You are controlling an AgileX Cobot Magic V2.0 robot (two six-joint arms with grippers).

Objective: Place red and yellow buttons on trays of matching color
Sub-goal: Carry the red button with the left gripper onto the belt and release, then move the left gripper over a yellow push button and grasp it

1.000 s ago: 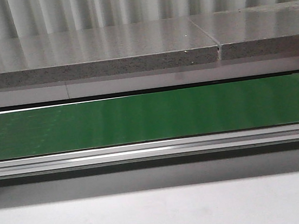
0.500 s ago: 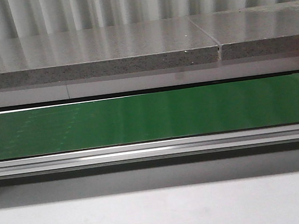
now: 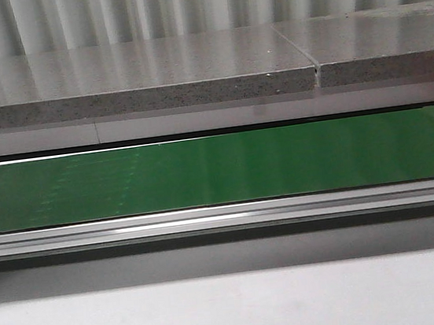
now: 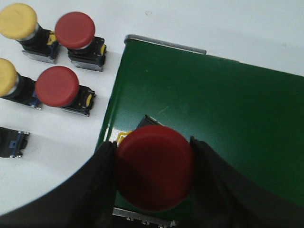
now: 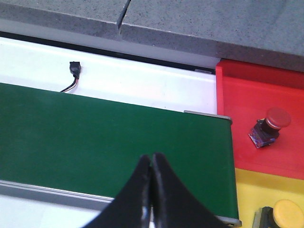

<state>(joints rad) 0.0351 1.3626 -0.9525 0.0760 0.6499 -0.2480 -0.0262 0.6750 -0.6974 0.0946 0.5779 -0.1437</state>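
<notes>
Left fingers (image 4: 154, 173) clamped on a red button (image 4: 154, 173) over the green belt (image 4: 228, 123); right fingers (image 5: 152, 190) pressed together, nothing betw. them.

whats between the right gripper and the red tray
Only bare green belt and its end rail; the right wrist view shows the shut right gripper over the belt, with the red tray just past its end.

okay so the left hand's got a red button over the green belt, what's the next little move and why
Probably lower the red button onto the green belt and open the left hand. Its fingers grip the cap directly above the belt's end, and the red tray lies past the belt's far end, near the empty, shut right hand.
</notes>
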